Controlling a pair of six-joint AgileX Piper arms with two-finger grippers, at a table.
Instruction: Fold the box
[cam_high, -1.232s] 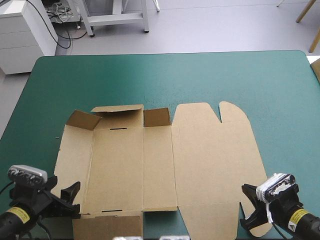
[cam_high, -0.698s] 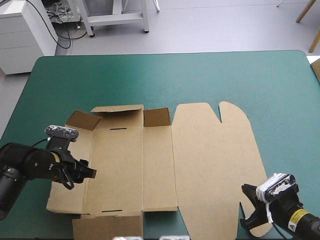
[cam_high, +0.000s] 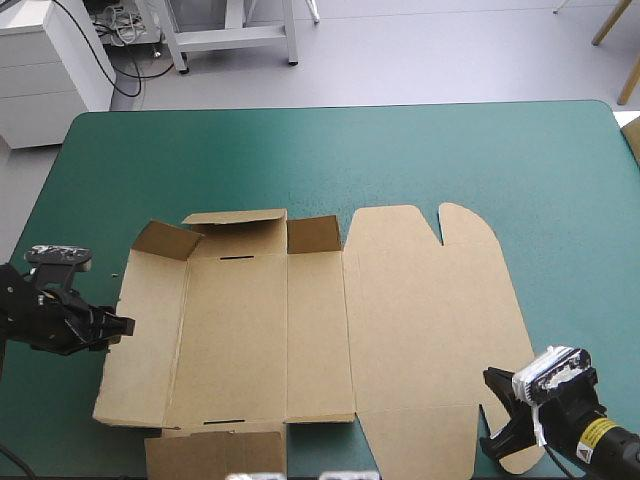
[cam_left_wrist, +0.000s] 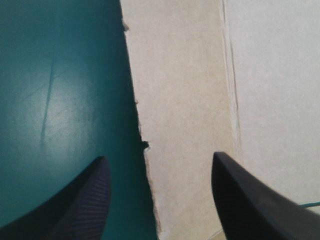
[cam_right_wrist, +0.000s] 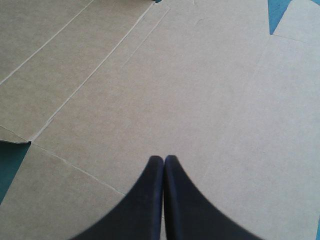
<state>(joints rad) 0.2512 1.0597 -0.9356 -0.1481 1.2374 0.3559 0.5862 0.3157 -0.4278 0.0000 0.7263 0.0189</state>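
The box (cam_high: 330, 320) lies opened out as a brown sheet on the near half of the surface (cam_high: 330, 150) with its teal-green cover, spread between the two hands. Most of it is flat. Only the small flaps (cam_high: 235, 228) along its far edge, toward the left hand's side, and the darker flap at its near edge stand tilted up from the board.

The left hand (cam_high: 112, 328) sits over bare cover just beside the box's outer side panel (cam_high: 145, 340) and points toward it. Its black fingers stand well apart and hold nothing. In the left wrist view the panel's cut edge runs ahead through the gap: one finger (cam_left_wrist: 85, 200) is over cover and the other (cam_left_wrist: 250, 200) is over board. A small notch (cam_left_wrist: 145, 145) in that edge lies just ahead of the gap. Farther across the board, a crease line (cam_left_wrist: 231, 90) divides the side panel from the next one.

The right hand (cam_high: 500, 412) is at the box's opposite near corner, by the rounded tab (cam_high: 517, 460). Its fingers (cam_right_wrist: 150, 200) are pressed together into a single pointed arch, with no sheet visible between them. Flat board marked with crease lines spreads ahead of the tip and to both sides. I cannot tell whether the tip touches the board.
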